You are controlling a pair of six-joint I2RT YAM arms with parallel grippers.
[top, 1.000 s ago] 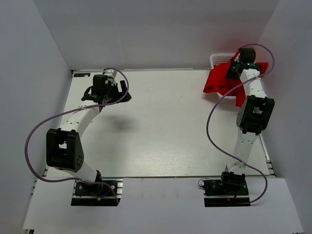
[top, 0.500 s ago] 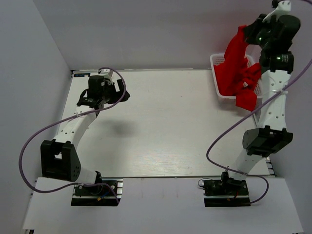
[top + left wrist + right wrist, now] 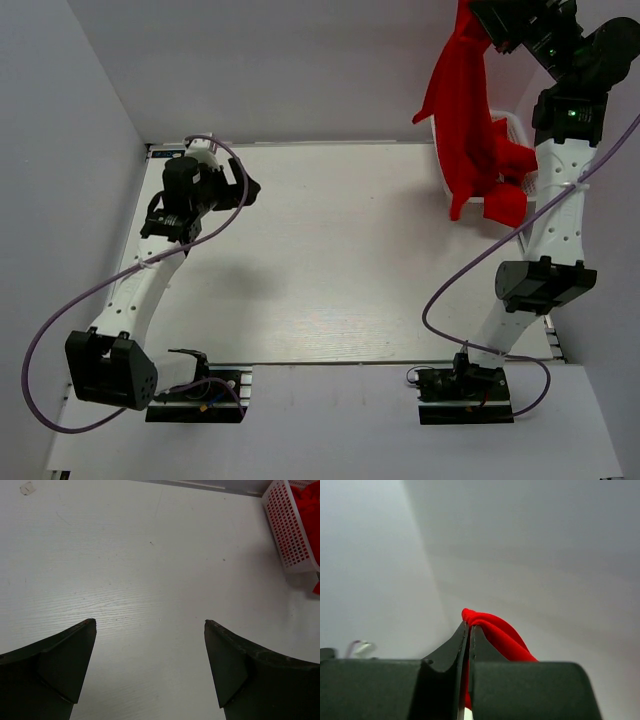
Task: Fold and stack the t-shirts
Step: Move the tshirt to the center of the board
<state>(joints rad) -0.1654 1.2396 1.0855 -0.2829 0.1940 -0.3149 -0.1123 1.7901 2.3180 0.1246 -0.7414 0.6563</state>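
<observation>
My right gripper (image 3: 487, 18) is raised high at the back right, shut on a bright red t-shirt (image 3: 462, 100) that hangs down from it over the white lattice basket (image 3: 508, 128). More red cloth (image 3: 505, 200) spills from the basket. In the right wrist view the jaws (image 3: 469, 627) pinch a fold of the red t-shirt (image 3: 495, 635). My left gripper (image 3: 243, 185) is open and empty above the table's back left; its wrist view shows the basket (image 3: 290, 530) with red cloth (image 3: 307, 500) far right.
The white table (image 3: 320, 260) lies between grey walls at the left, back and right. The basket stands at the back right corner. Purple cables loop beside both arms.
My right gripper has risen steeply with the red t-shirt, pulling it up out of the basket. My left elbow has moved toward the front left and the left gripper moved a little.
</observation>
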